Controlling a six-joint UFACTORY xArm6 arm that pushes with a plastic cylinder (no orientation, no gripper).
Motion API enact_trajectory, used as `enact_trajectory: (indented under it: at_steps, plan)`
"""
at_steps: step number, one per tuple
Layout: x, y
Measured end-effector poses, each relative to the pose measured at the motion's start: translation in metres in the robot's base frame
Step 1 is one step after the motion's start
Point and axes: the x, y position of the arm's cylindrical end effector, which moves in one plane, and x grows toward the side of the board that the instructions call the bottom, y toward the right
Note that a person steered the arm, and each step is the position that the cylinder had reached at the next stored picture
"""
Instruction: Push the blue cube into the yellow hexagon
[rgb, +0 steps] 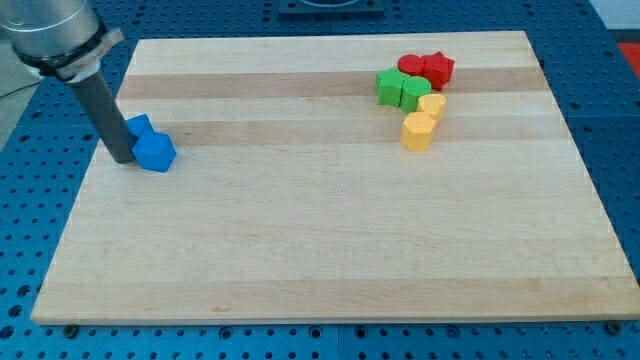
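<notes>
The blue cube (155, 152) sits near the board's (330, 250) left edge, in the upper half of the view. Touching it on its upper left is a second blue block (139, 126), whose shape I cannot make out, as the rod partly hides it. My tip (121, 158) rests on the board just left of the cube, against or nearly against both blue blocks (the rod has no jaws, so it grasps nothing; it only stands beside them).

The yellow hexagon (418, 131) lies well apart, far toward the view's right, at the bottom of a tight cluster. Just above it, touching, is a smaller yellow block (432, 105). Above that come two green blocks (389, 86) (413, 93) side by side, and at the top of the cluster a red block (412, 65) and a red star (438, 68). A blue perforated table (40, 200) surrounds the board.
</notes>
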Motion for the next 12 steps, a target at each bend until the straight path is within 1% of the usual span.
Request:
enact_trajectory:
  at_steps: [2, 5, 7, 8, 9, 12]
  plan:
    - [0.0, 0.059]
    - [0.0, 0.181]
    - [-0.007, 0.242]
    - [-0.01, 0.258]
    - [-0.01, 0.258]
    - [-0.011, 0.29]
